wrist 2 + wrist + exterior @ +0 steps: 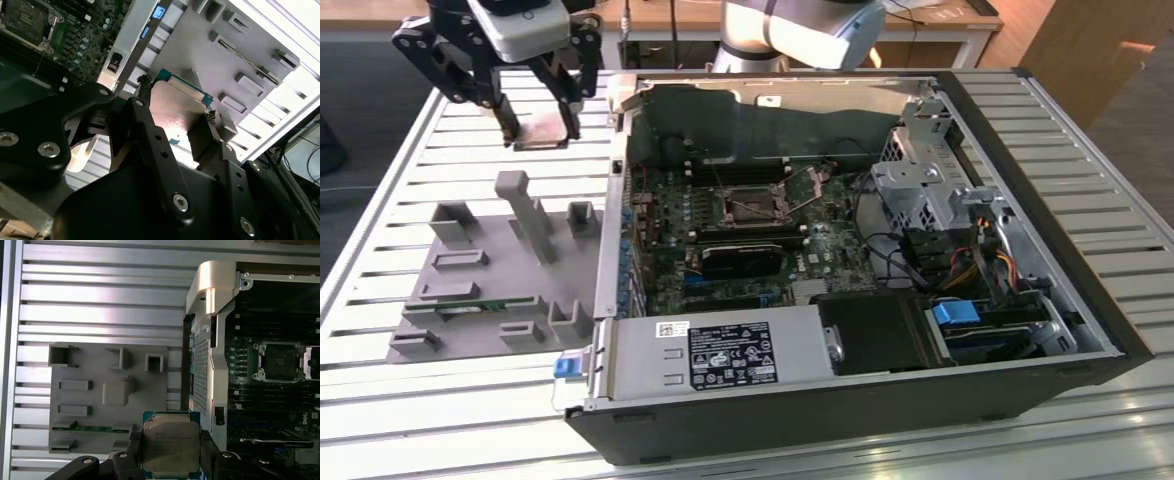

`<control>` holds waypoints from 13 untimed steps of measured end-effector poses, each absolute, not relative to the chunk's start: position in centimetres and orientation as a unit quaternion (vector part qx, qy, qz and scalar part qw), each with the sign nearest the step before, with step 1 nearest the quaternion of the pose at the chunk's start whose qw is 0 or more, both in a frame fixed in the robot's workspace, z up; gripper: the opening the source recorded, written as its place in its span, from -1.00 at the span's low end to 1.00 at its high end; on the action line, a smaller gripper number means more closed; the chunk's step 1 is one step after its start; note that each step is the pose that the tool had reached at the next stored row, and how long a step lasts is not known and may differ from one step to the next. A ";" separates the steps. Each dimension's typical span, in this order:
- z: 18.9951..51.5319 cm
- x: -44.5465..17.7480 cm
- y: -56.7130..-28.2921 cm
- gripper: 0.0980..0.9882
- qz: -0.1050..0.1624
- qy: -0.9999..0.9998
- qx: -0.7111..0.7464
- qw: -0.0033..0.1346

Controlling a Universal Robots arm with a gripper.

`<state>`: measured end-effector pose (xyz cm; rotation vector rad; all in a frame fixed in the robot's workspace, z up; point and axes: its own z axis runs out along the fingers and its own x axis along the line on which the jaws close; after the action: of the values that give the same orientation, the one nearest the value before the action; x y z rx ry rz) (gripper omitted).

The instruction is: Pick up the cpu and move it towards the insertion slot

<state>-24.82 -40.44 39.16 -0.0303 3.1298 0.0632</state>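
The fingers (207,450) clamp the cpu (171,447) by opposite edges; it is probably light, stiff, slick-topped and fragile underneath. In the exterior view, the insertion slot (754,205) lies toward four o'clock from it.

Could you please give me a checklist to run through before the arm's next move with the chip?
1. Grip: ok. The end effector is shut on the cpu, fingers on two opposite edges in both wrist views.
2. Clear of the grey fixture plate: ok. In the exterior view the cpu hangs above it, apart from it.
3. Over the insertion slot: not ok. The cpu is outside the computer case, to the exterior view's left.
4. Slot free of a chip: ok, its dark centre shows in the first wrist view.
5. Whether the slot's frame is open: cannot tell.
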 end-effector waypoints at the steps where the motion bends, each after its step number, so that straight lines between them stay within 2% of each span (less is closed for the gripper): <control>1: 39.2 -24.6 -40.4 0.00 0.020 1.000 -0.010 0.005; 13: 39.2 -21.8 -40.4 0.00 0.020 1.000 -0.010 0.005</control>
<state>-21.76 -40.44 39.16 -0.0301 3.1310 0.0631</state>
